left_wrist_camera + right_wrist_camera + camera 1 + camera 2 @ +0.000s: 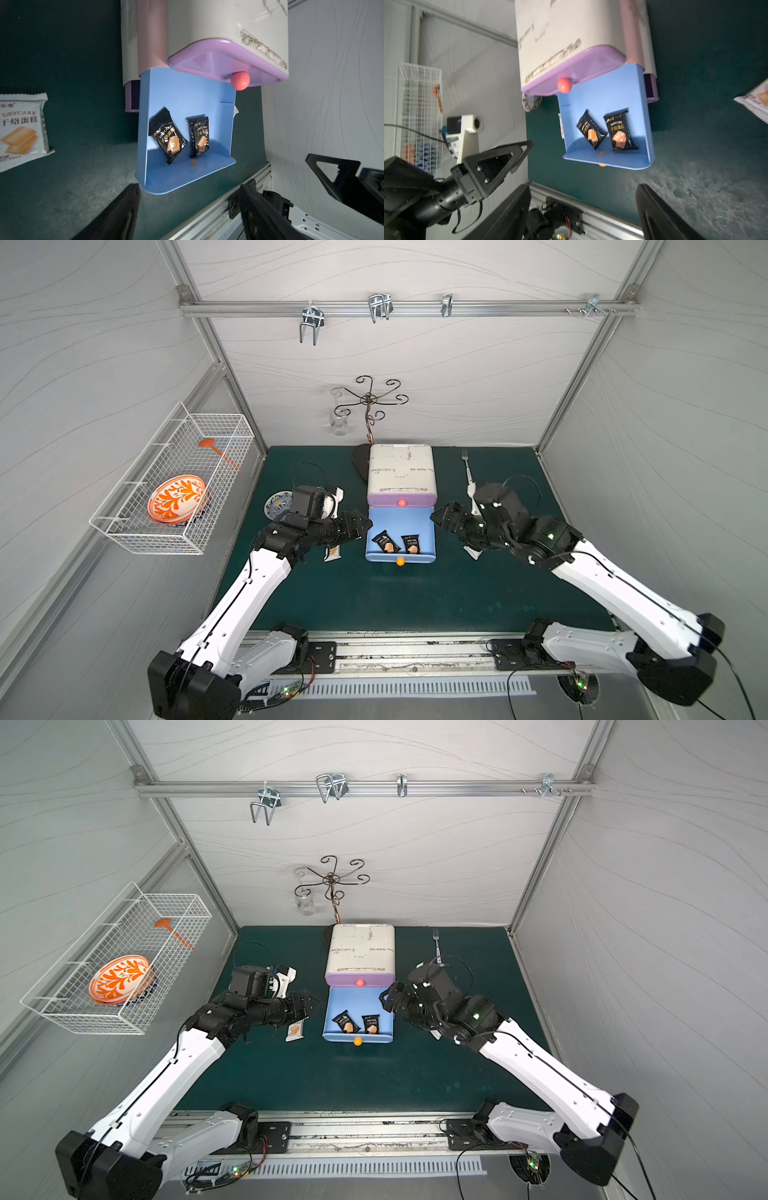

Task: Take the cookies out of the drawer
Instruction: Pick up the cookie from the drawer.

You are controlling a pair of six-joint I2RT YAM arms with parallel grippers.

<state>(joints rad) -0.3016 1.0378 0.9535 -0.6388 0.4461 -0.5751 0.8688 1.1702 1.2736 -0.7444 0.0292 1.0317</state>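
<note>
I see the blue drawer [417,526] standing open below the white cabinet [401,468], at the centre of the frame in both top views, with its orange knob [400,561] on the lower edge. Two cookies lie flat on the drawer floor, close but apart: a tilted black cookie [385,541] and, to its right in the frame, a straighter black cookie [411,544]. My left tool [365,526] hangs by the drawer's left wall. Its wrist view shows the fingers [116,212] spread wide and holding nothing. My right tool [435,519] hangs by the drawer's right wall, also wide and empty in its own wrist view. On the green tabletop [395,601], a white cookie [332,553] lies left of the drawer, partly under the left arm. Another white cookie [473,552] lies right of the drawer, mostly hidden by the right arm. How high each tool hangs above the tabletop I cannot tell.
</note>
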